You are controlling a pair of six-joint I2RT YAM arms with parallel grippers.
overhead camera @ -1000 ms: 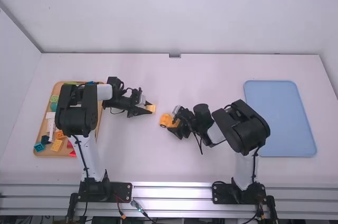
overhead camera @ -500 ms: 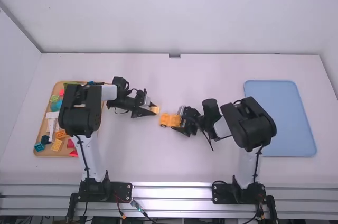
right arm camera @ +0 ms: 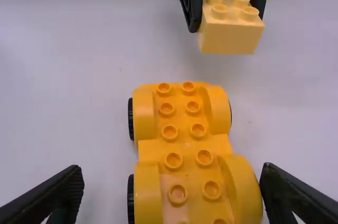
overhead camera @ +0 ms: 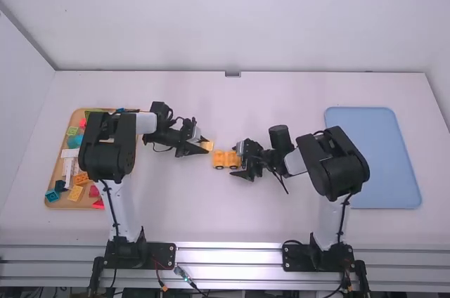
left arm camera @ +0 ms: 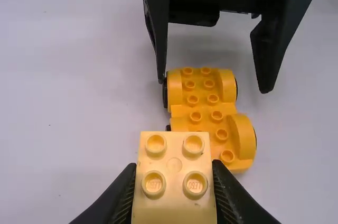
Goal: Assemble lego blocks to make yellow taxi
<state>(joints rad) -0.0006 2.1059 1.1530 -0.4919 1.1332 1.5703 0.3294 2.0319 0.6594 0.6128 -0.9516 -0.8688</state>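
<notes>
From where I stand, this looks like a robotics lab: a left arm (overhead camera: pixel 104 145) and a right arm (overhead camera: pixel 334 163) are mounted by a metal rail (overhead camera: pixel 232 256) along a white desk (overhead camera: pixel 211 221), wires (overhead camera: pixel 184 275) trail near their bases, and plain pale walls (overhead camera: pixel 232 17) rise behind and beside it all.

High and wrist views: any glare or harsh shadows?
High view: bright glare along the metal rail. Left wrist view: soft-edged shadow on the table near the right gripper. Right wrist view: faint shadow near the pale block, mild highlights on the car base.
</notes>
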